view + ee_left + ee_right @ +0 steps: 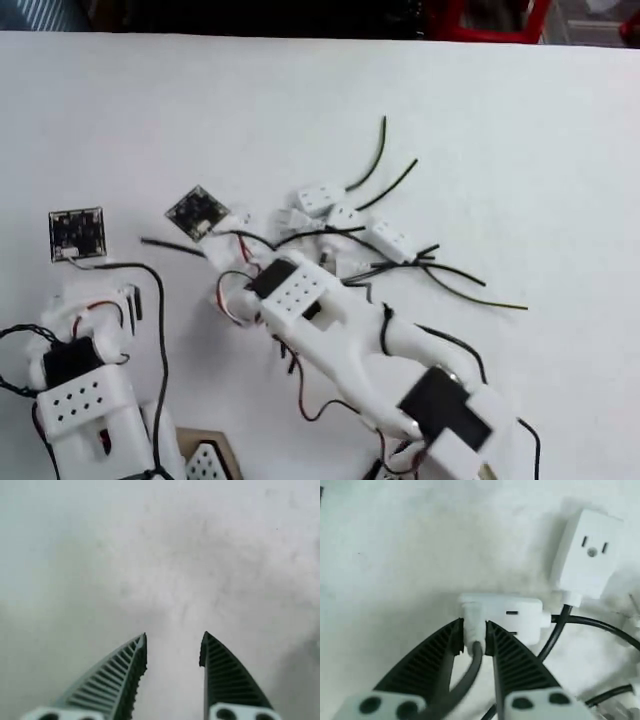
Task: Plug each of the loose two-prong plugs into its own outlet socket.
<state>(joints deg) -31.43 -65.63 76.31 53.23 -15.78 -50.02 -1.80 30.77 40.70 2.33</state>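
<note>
Plug [471,612] being gripped by the right pincer [474,630]
It is touching the end of a socket [515,622] on the tabletop [395,555]; the left pincer [174,647] is hovering released over the tabletop elsewhere.

The left arm [78,400] sits folded at the lower left of the high view. The left hand [174,635] points down at the counter [160,540], its two ribbed fingers [120,675] spread apart over the bare surface. The right arm [350,340] stretches on a diagonal from the lower right of the high view toward the middle of the frame, and the right hand [474,626] is closed, with both ribbed fingers pressed against the sides of a white plug [473,611] at its cable end.
</note>
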